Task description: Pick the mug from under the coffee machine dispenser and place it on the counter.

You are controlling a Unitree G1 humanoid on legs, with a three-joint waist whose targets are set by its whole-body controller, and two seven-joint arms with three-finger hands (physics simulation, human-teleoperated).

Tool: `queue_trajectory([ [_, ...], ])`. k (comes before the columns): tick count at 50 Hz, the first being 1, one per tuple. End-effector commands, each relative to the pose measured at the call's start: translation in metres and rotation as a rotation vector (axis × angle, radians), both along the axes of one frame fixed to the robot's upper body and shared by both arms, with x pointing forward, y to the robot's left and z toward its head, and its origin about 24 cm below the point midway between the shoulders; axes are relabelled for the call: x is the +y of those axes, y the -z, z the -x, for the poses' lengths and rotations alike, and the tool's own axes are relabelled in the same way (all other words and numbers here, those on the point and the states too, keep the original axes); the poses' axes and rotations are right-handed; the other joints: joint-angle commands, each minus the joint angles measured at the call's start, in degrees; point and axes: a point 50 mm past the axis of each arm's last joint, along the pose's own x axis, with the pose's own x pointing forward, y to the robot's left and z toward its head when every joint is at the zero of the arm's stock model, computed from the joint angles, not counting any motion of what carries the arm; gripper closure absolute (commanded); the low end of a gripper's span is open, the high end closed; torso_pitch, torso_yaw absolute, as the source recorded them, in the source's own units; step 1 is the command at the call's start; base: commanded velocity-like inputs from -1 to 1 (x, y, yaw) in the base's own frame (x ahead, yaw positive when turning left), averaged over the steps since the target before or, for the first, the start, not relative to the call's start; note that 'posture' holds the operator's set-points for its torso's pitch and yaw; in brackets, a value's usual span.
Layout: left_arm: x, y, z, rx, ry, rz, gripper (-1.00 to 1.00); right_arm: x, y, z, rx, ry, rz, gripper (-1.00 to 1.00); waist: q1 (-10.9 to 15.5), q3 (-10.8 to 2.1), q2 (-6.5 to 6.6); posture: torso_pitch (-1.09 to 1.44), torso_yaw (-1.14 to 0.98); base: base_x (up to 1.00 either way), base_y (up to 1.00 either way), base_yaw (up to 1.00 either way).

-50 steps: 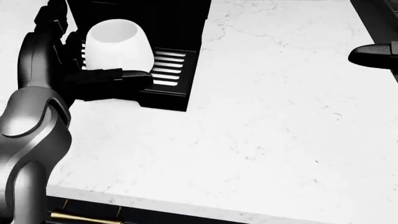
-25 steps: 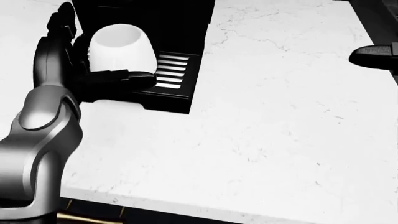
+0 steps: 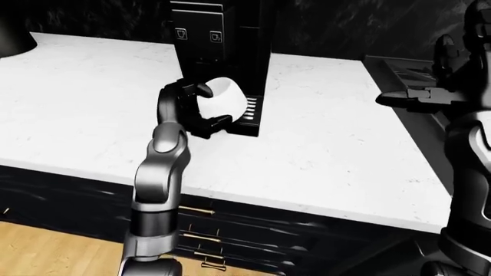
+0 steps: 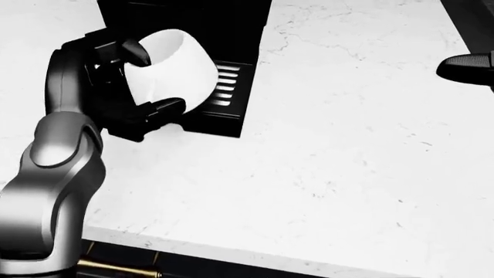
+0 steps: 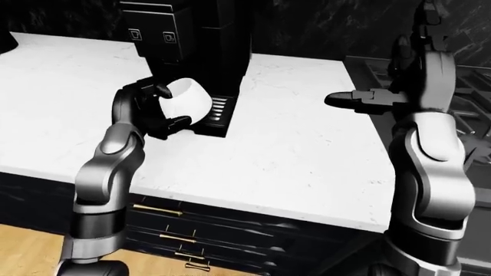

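Observation:
A white mug (image 4: 176, 69) leans tilted over the slatted drip tray (image 4: 225, 87) of the black coffee machine (image 3: 219, 34), its mouth turned to the upper left. My left hand (image 4: 131, 87) is shut on the mug, one finger over its rim and a thumb under its lower side. My right hand (image 5: 361, 100) hovers open above the white counter (image 4: 332, 150) at the right, far from the mug; the head view shows only its dark fingertips (image 4: 463, 66).
A stove top (image 5: 460, 98) lies at the right end of the counter. Dark drawers with brass handles (image 5: 157, 210) run under the counter edge, above a wooden floor (image 3: 53, 253). A dark wall rises behind the machine.
My left hand has closed round the mug and tipped it, drawing it a little outward over the drip tray. The camera has shifted slightly. The right hand stays put.

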Motion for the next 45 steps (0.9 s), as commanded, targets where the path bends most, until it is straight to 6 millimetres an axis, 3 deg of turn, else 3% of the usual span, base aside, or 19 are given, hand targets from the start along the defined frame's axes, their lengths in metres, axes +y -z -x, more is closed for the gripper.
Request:
queue_trajectory([
  [1, -0.007, -0.02, 0.004, -0.067, 0.041, 0.0, 1.0, 0.0, -0.018, 0.007, -0.086, 0.007, 0.028, -1.0, -0.1, -1.46, -0.18, 0.0, 0.0, 0.0, 0.0, 0.0],
  [20, 0.006, -0.058, 0.033, -0.104, 0.083, -0.166, 1.0, 0.001, -0.018, 0.007, -0.086, 0.002, 0.032, -1.0, -0.3, -0.95, 0.06, 0.0, 0.0, 0.0, 0.0, 0.0],
  [31, 0.019, -0.061, 0.05, -0.112, 0.062, -0.278, 1.0, 0.0, -0.019, 0.007, -0.088, 0.003, 0.03, -1.0, -0.3, -0.78, -0.01, 0.0, 0.0, 0.0, 0.0, 0.0],
  [45, 0.046, -0.059, 0.075, -0.104, -0.012, -0.297, 1.0, 0.001, -0.019, 0.006, -0.087, 0.002, 0.031, -1.0, -0.2, -0.61, 0.13, 0.0, 0.0, 0.0, 0.0, 0.0],
])
